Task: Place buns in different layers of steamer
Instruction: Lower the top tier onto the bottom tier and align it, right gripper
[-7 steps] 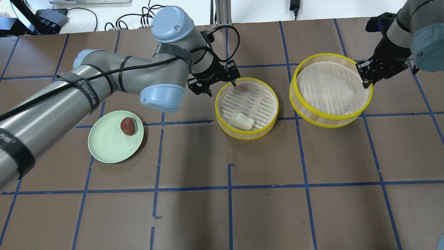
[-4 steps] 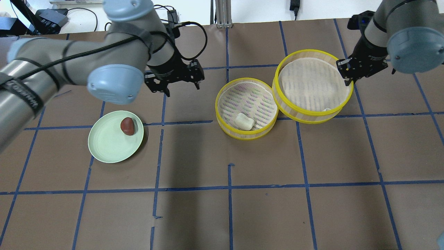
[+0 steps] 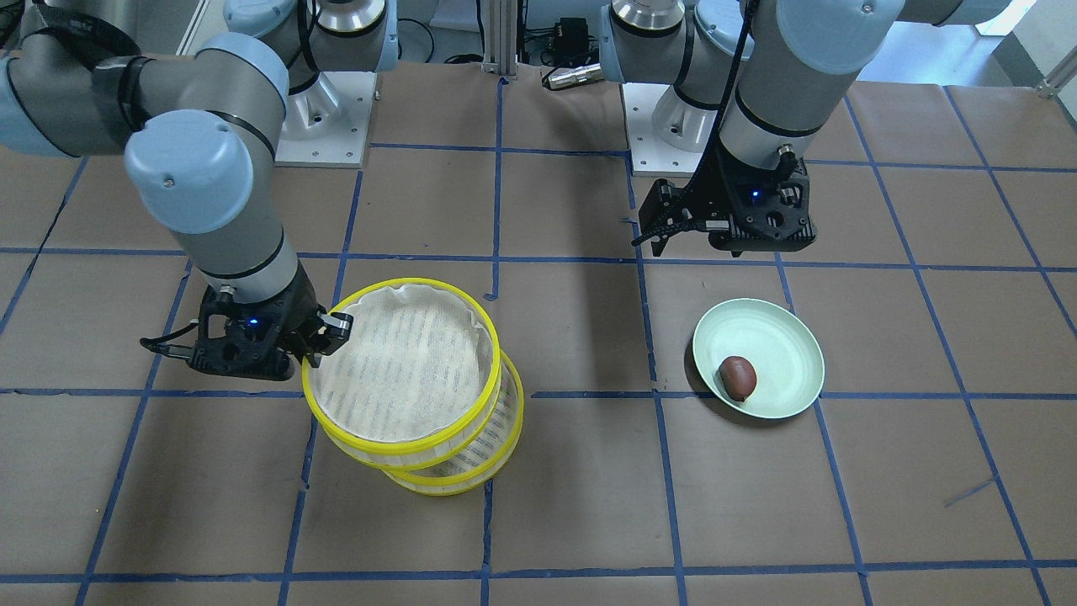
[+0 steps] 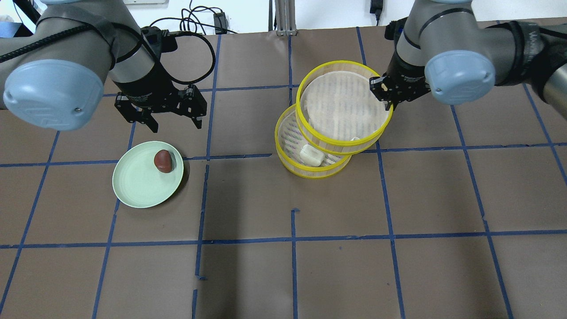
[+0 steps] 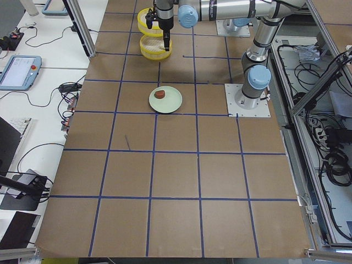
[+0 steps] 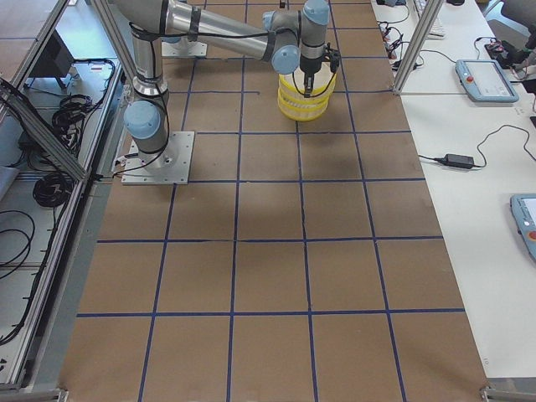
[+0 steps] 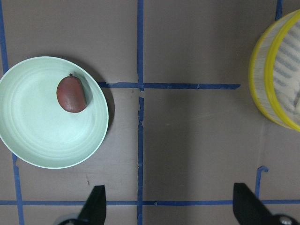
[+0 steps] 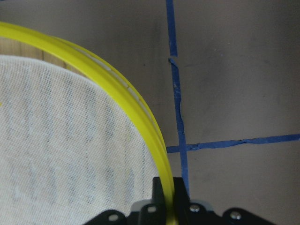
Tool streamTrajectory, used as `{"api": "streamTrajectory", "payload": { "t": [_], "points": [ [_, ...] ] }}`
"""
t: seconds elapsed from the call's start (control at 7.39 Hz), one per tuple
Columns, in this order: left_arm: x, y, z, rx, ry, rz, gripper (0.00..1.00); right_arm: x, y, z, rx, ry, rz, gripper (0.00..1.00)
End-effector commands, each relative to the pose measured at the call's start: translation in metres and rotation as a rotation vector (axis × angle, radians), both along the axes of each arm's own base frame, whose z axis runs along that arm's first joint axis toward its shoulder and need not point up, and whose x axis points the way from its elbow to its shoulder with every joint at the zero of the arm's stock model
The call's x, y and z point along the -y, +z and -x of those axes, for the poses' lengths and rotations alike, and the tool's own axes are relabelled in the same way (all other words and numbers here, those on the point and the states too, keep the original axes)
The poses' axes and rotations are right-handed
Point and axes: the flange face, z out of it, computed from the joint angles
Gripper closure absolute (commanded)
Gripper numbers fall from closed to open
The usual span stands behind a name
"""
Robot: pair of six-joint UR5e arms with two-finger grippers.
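The white bun lies in the lower steamer tier on the table. My right gripper is shut on the far-right yellow rim of the second tier and holds it tilted above the lower tier, overlapping most of it. The right wrist view shows the rim pinched between the jaws. The reddish-brown fruit lies on the pale green plate. My left gripper is open and empty, above the table just behind the plate. Its fingers frame bare table right of the fruit.
The table is brown paper with a blue tape grid. Cables and an aluminium post lie at the far edge. The arm bases stand at the robot's side of the table.
My right gripper has carried the second tier leftward, from beside the lower tier to over it. My left arm has swung left, away from the steamer to behind the plate.
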Motion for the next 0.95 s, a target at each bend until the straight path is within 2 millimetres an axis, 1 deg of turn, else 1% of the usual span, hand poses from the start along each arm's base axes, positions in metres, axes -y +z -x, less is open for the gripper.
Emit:
{"api": "streamTrajectory", "payload": {
  "t": [0.0,0.14,0.27,0.54,0.81],
  "points": [
    [-0.001,0.0,-0.006,0.034,-0.015,-0.002,0.03,0.006,-0.031,-0.013,-0.025,-0.007,-0.027,0.85],
    [-0.001,-0.001,-0.007,0.034,-0.015,-0.003,0.03,0.009,-0.041,-0.013,-0.025,-0.013,-0.038,0.85],
    [0.0,0.0,-0.009,0.034,-0.012,-0.002,0.03,0.008,-0.043,-0.014,-0.025,-0.016,-0.042,0.85],
    [0.001,-0.002,-0.009,0.032,-0.015,-0.005,0.03,0.006,-0.048,-0.024,-0.028,-0.012,-0.048,0.85],
    [0.001,-0.002,-0.009,0.032,-0.015,-0.005,0.03,0.007,-0.046,-0.024,-0.026,-0.013,-0.042,0.85]
  ]
}}
